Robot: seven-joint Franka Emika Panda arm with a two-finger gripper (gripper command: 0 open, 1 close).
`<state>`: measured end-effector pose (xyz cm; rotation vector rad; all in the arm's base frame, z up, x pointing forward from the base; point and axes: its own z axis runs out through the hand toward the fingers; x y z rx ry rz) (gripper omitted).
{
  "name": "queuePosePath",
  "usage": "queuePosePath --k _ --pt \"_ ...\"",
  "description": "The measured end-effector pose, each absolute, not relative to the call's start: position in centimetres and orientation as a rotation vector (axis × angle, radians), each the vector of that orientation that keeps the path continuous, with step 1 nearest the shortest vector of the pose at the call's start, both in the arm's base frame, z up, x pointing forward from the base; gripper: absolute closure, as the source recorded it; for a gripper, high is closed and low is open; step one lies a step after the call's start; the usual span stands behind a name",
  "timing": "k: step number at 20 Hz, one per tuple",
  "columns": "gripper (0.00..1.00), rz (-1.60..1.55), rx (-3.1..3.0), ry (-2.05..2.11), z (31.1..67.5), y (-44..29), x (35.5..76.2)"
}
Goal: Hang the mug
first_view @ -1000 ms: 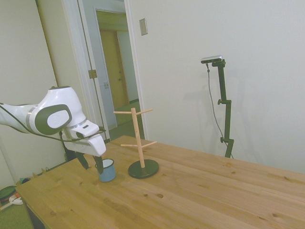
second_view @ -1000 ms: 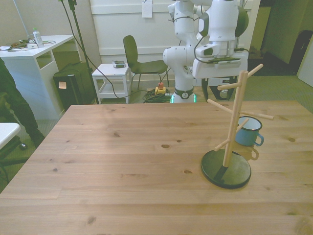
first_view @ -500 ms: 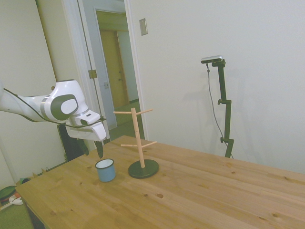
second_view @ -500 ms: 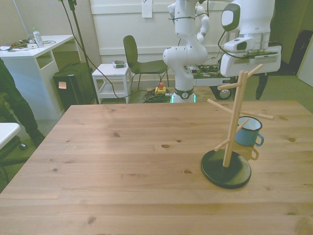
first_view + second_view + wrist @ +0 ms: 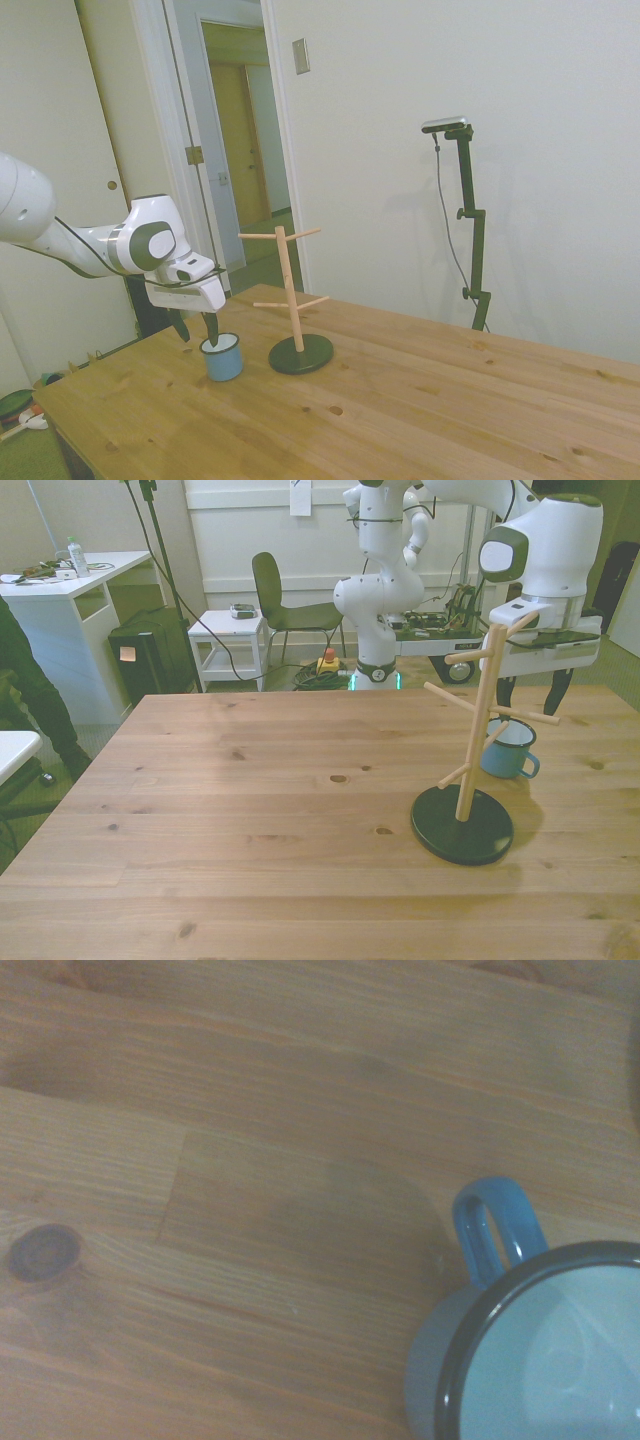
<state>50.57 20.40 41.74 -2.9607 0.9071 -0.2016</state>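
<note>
The mug (image 5: 224, 361) is small and light blue with a dark rim. It stands upright on the wooden table (image 5: 250, 810), just behind the wooden peg stand (image 5: 470, 742) in the front view, where the mug (image 5: 508, 750) shows its handle toward the front view's right. My gripper (image 5: 196, 329) hangs open just above the rim and slightly off to one side, with nothing between its fingers. In the front view the gripper (image 5: 530, 694) stands behind the stand's upper pegs. The wrist view shows the mug (image 5: 540, 1370) from above, with its handle (image 5: 495, 1228) over bare wood.
The peg stand (image 5: 292, 290) has a round black base (image 5: 462, 825) and several slanted pegs, all bare. A person's dark trouser leg shows at the front view's left edge. A chair (image 5: 285, 605) and a white desk (image 5: 70, 590) stand beyond the table.
The gripper swung toward the front view's right, and has come down close over the rim. The mug and stand have not moved.
</note>
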Motion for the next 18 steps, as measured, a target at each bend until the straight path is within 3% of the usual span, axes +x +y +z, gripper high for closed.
queuePosePath --k 8,9,18 --pt "0.00 -0.206 -2.971 0.895 40.5 22.4 51.4" --pt "1.00 -0.206 -2.972 0.894 40.4 22.6 51.5" --pt "1.00 -0.187 -2.987 0.885 38.5 23.1 52.3"
